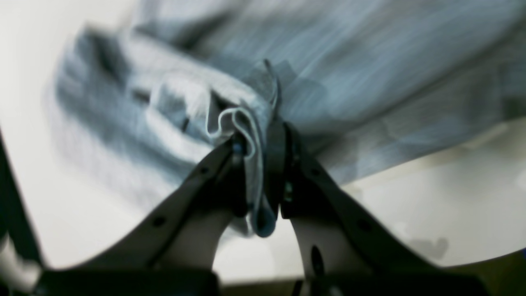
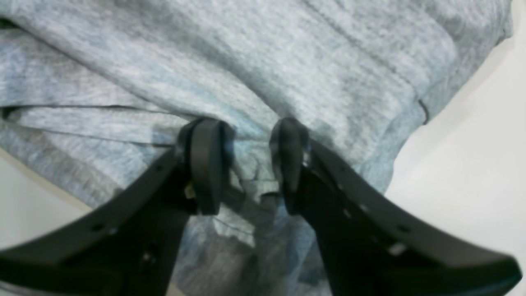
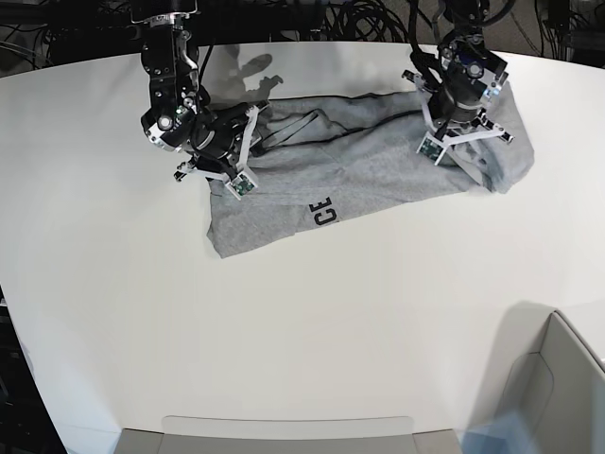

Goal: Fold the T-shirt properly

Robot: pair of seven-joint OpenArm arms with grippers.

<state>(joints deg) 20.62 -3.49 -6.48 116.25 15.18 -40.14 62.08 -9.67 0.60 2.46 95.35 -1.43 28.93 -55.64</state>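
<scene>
Heather-grey cotton T-shirt [image 3: 378,170] lies crumpled with its long axis across the white table [image 3: 284,322], left gripper [image 1: 263,144] clamped on a bunched fold, right gripper [image 2: 246,160] jaws apart straddling cloth.

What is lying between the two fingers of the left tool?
A bunched fold of the T-shirt is pinched between the fingers of the left tool; the left wrist view shows it.

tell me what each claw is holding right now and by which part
The left claw is shut on a bunched fold of the T-shirt. The right claw is open over the cloth, gripping nothing.
</scene>
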